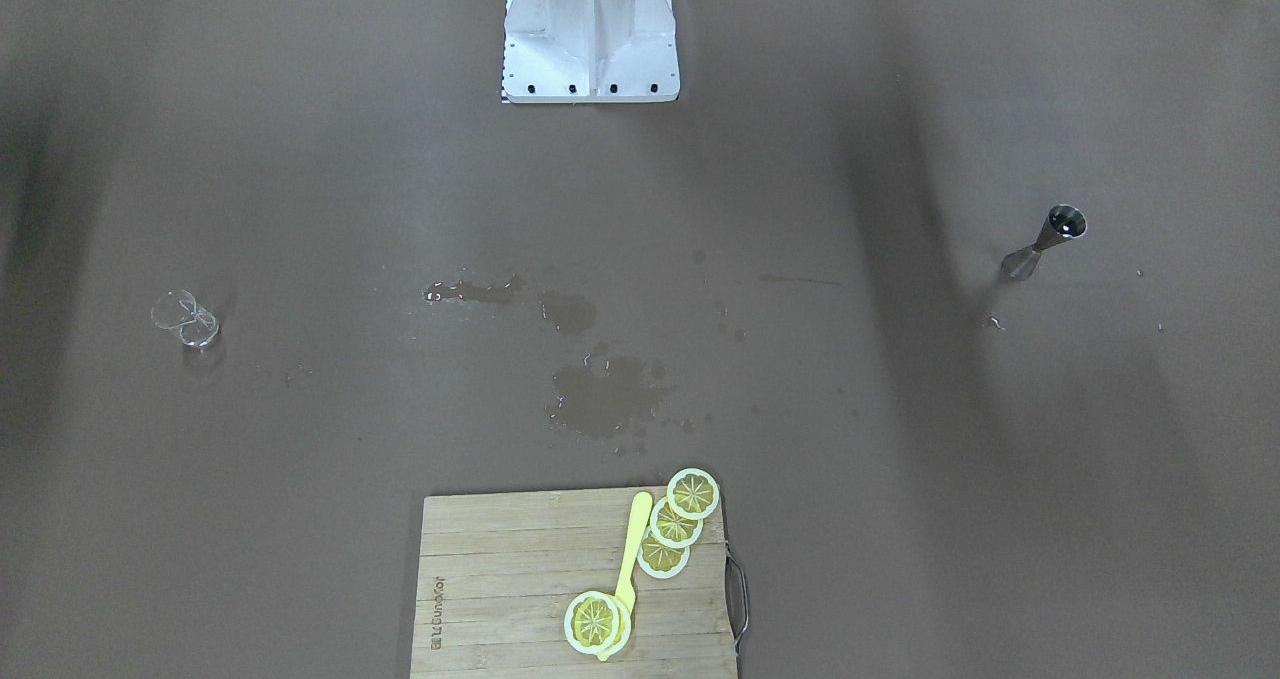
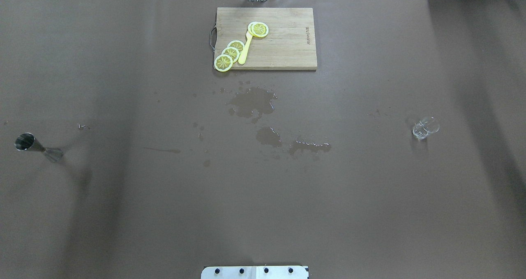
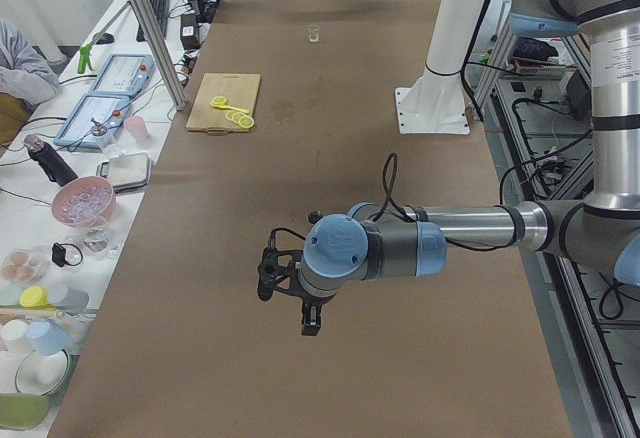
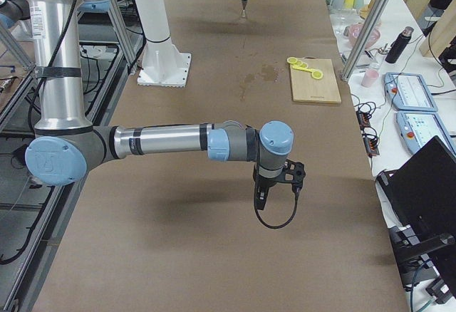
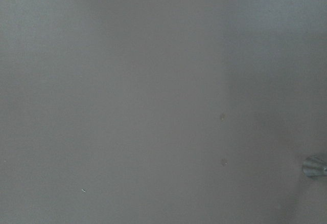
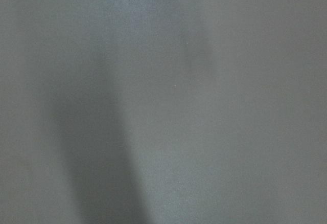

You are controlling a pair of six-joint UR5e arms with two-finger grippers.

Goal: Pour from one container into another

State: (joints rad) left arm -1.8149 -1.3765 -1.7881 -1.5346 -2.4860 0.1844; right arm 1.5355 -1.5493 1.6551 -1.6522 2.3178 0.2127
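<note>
The clear glass tumbler stands alone on the brown table on the robot's right side; it also shows in the overhead view and far off in the exterior left view. The steel hourglass jigger stands upright on the robot's left side, small at the far end in the exterior right view. My left gripper hangs above the table, pointing down. My right gripper does the same at the other end. Both show only in side views, so I cannot tell whether they are open or shut. Neither holds anything that I can see.
A wooden cutting board with lemon slices and a yellow knife lies at the table's far edge. Wet spills mark the middle of the table. The robot's white base is at the near edge. Benches with clutter flank the table.
</note>
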